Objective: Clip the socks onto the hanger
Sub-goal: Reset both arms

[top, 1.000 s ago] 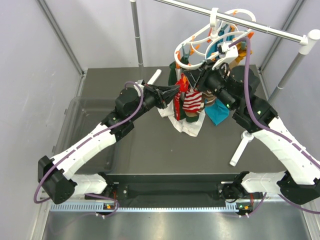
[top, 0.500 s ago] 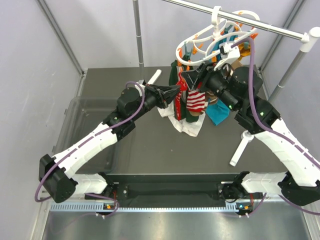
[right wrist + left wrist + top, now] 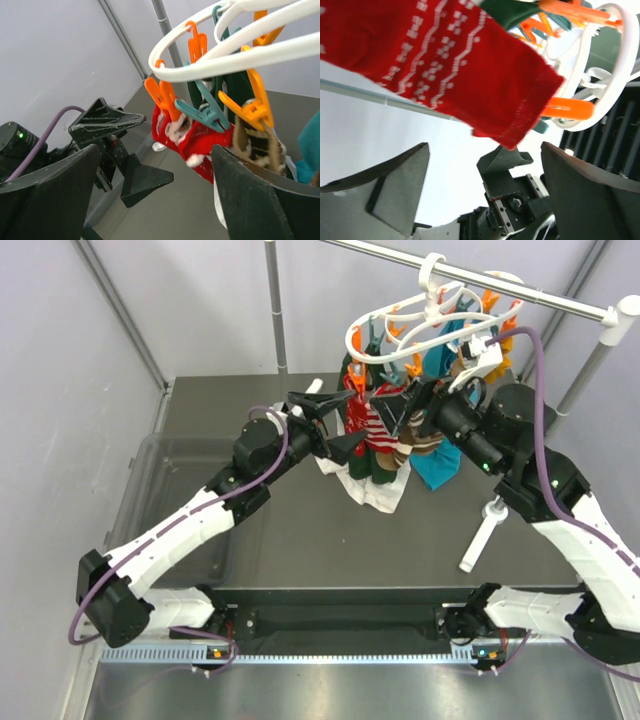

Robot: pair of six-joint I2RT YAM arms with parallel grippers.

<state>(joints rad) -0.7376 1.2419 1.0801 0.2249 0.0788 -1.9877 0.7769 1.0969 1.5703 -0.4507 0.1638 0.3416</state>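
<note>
The white hanger (image 3: 420,320) hangs by its hook from the grey rail. A red-and-white sock (image 3: 375,425) and a brown-and-cream striped sock (image 3: 420,435) dangle from its clips. My left gripper (image 3: 352,418) stands open just left of the red sock, and my right gripper (image 3: 405,405) stands open just right of it. Neither holds anything. In the left wrist view the red sock (image 3: 445,65) hangs above the open jaws, pinched by an orange clip (image 3: 567,107). In the right wrist view the red sock (image 3: 200,142) sits under orange and teal clips, with the brown sock (image 3: 257,142) beside it.
Below the hanger lies a pile of cloth, with a white piece (image 3: 375,490) and a teal piece (image 3: 437,468). The grey rail (image 3: 540,295) stands on poles with white feet (image 3: 480,540). A clear bin (image 3: 165,490) sits at the table's left.
Both grippers have opened wide and let go by the red sock, which now hangs from the clips. The hanger's left end has swung up and to the left a little.
</note>
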